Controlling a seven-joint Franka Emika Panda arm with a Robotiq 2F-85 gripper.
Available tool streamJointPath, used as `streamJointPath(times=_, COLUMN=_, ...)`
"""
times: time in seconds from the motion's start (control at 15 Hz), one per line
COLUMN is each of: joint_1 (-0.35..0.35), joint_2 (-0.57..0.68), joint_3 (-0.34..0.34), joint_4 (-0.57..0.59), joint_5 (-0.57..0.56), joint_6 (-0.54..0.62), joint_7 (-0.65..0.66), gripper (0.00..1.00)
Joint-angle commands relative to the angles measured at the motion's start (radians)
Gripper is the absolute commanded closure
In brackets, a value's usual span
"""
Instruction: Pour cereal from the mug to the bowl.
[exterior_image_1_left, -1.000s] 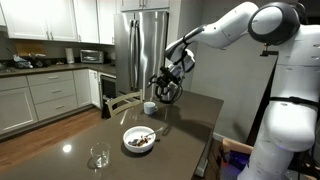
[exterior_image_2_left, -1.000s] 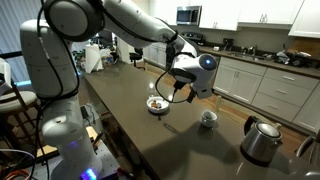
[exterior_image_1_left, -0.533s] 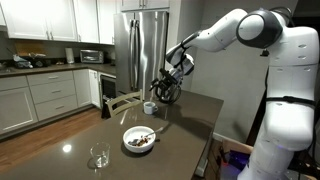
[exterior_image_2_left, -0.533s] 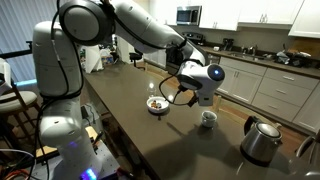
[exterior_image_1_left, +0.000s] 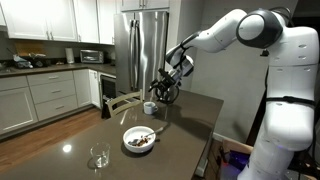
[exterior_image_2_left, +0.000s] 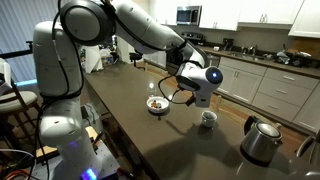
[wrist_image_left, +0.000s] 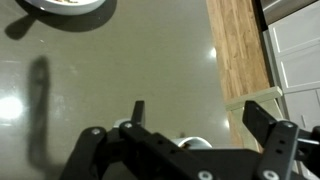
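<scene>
White ceramic, the mug (exterior_image_1_left: 149, 107) stands upright on the dark table (exterior_image_1_left: 190, 115) at centre frame. The bowl (exterior_image_1_left: 139, 141) lies below it toward the lower middle, near but apart, so I judge a short carry and a tilt would do for the pour. Dark brown cereal (exterior_image_1_left: 140, 145) and a utensil already lie in the bowl; whether the mug holds any cannot be told from these views. A clear glass (exterior_image_1_left: 99, 157) sits at lower left, well apart from both. The gripper (exterior_image_1_left: 166, 92) hangs just above and to the right of the mug, touching nothing. In the wrist view its fingers (wrist_image_left: 262, 118) stand wide apart with nothing gripped between them, so it is open and empty. The arm reaches in from the upper right, elbow high, forearm sloping down and left, wrist bent to aim the fingers at the table. That pose suits a descent onto the mug's rim or handle, which looks like the step in hand; the grasp is not yet made.
</scene>
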Motion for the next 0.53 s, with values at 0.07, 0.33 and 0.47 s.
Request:
streamJointPath(times=0.07, joint_1=-0.014, joint_2=0.055, joint_3=-0.002, joint_4=-0.002, joint_5=0.061, joint_6=-0.044, joint_7=0.155, gripper=0.00)
streamJointPath(times=0.33, joint_1=-0.042, joint_2=0.106, joint_3=-0.009, joint_4=0.015, joint_5=0.150, joint_6=-0.104, joint_7=0.240, gripper=0.00)
streamJointPath(times=0.47, joint_1=-0.061, joint_2=0.119, joint_3=-0.007, joint_4=0.014, joint_5=0.249, joint_6=-0.119, joint_7=0.222, gripper=0.00)
